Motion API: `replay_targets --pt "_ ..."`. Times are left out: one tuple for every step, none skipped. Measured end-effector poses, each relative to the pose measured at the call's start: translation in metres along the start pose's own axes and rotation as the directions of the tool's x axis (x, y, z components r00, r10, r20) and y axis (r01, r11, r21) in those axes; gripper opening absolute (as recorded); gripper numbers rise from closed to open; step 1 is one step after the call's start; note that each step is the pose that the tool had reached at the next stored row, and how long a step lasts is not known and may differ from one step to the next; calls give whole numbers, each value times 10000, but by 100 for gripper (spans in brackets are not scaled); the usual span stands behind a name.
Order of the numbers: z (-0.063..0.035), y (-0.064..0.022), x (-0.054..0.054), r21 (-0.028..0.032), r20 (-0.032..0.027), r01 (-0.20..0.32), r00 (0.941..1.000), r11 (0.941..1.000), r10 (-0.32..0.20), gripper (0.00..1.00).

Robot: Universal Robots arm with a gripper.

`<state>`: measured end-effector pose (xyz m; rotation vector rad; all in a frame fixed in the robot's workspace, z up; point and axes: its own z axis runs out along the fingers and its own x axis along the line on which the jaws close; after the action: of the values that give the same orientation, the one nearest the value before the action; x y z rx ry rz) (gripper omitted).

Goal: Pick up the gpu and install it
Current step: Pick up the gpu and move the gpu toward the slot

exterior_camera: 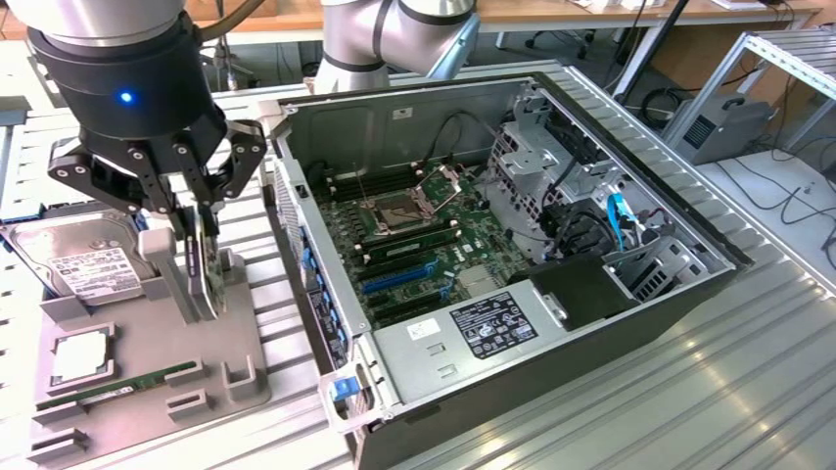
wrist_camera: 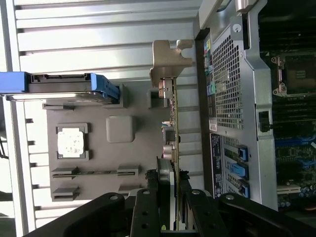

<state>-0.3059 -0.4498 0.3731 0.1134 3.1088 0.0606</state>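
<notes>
The gpu (exterior_camera: 207, 292) hangs on edge from my gripper above the grey fixture tray (exterior_camera: 137, 333), at the exterior view's left beside the open computer case (exterior_camera: 679, 230). My gripper (exterior_camera: 199, 259) points straight down over it, with one black finger on each face of the card. In the wrist view the gpu (wrist_camera: 174, 123) is edge-on, its pale metal bracket (wrist_camera: 168, 61) at the far end. There the gripper (wrist_camera: 171, 185) has its fingers pressed against both sides of the card. The card's lower edge is above the tray's holder.
The tray holds a silver hard drive (exterior_camera: 85, 262), a processor (exterior_camera: 81, 357) and a green memory stick (exterior_camera: 117, 385). The case lies open with its motherboard (exterior_camera: 418, 245) and blue expansion slots (exterior_camera: 392, 279) exposed. The case's perforated rear panel (wrist_camera: 229, 84) stands close beside the gpu.
</notes>
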Motion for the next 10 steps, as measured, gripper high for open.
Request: replay_targets --pt "-3 0 0 -1 0 0 10000 10000 0 27" --pt "-6 0 0 0 0 0 10000 10000 0 27" --pt "-10 0 0 0 0 0 10000 10000 0 27" --pt "-18 1 -1 0 0 0 10000 10000 0 27" --pt "-22 1 -1 0 0 0 10000 10000 0 27" --pt "-25 1 -1 0 0 0 10000 10000 0 27" --pt "-28 1 -1 0 0 0 10000 10000 0 27" --pt "-32 1 -1 0 -1 0 10000 10000 0 27" --pt "-35 1 -1 0 0 0 10000 10000 0 27" --pt "-38 1 -1 0 0 0 10000 10000 0 27"
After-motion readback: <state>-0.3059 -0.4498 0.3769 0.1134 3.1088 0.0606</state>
